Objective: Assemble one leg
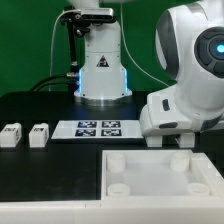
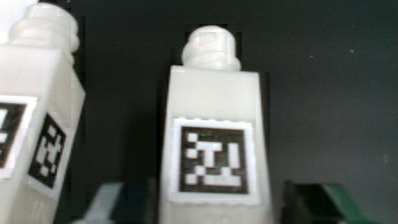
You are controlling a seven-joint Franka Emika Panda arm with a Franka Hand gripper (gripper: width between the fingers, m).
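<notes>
Tool (image 2: 226, 205): nearest the wrist lens; its two dark fingers (image 2: 343, 200) stand apart, one on each side of the middle leg, and neither visibly touches it
Middle leg (image 2: 215, 120): a white block between the spread fingers, with a rounded peg (image 2: 210, 45) at its far end and one black-and-white square tag (image 2: 214, 160) facing the lens
Side leg (image 2: 36, 110): just beside the middle leg with a dark gap between them, the same shape with its own peg; its tags are seen at a slant and cut by the frame edge
Panel (image 1: 165, 180): nearest the exterior lens, a large white square lying flat on the bench (image 1: 40, 175), with round sockets at the corners that show
Outer leg (image 1: 10, 135): small white block on the bench at the exterior view's left edge
Inner leg (image 1: 38, 133): just beside the outer leg, between it and the marker board
Marker board (image 1: 98, 128): flat on the bench behind the panel, carrying several tags
Arm (image 1: 185, 70): a bulky white body filling the exterior view's right, above the panel's far edge
Base (image 1: 102, 70): white, at the back of the bench
Only in the wrist view: the tool, the tag pattern up close
Only in the exterior view: panel, arm and base; the arm hides the tool there
Count: two legs in the wrist view and four in the exterior view, one panel, one marker board, one arm
</notes>
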